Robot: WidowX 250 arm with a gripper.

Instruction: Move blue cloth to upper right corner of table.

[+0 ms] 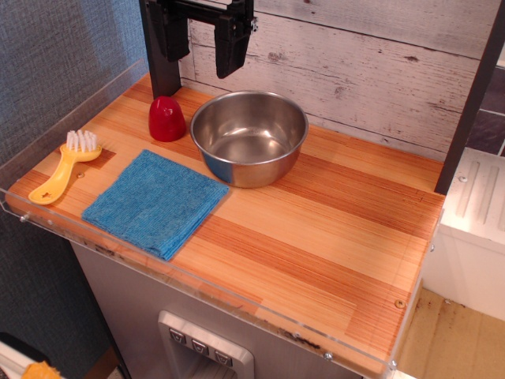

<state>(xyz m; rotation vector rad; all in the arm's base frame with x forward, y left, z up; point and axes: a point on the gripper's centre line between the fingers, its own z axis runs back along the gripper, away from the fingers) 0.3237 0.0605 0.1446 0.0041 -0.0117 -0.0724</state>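
— Four things sit on the table (pixel 331 237); which one is the cloth next to?

— Take the steel bowl (pixel 249 137) as the marker. The blue cloth (pixel 155 203) lies flat just beside it, toward the front left, with one corner touching or nearly touching the bowl's base. It is folded into a square, with its layers showing at the edge.

— And the rest?

— A red cup-shaped thing (pixel 166 118) stands just left of the bowl, a little behind it. A yellow brush (pixel 68 164) with white bristles lies farther left of the bowl, near the clear rim, apart from the cloth.

— Where is the gripper?

— The gripper (pixel 203 35) hangs above and behind the bowl, toward the left, in front of the whitewashed plank wall (pixel 371 71). Its two black fingers are spread apart with nothing between them, well clear of the cloth.
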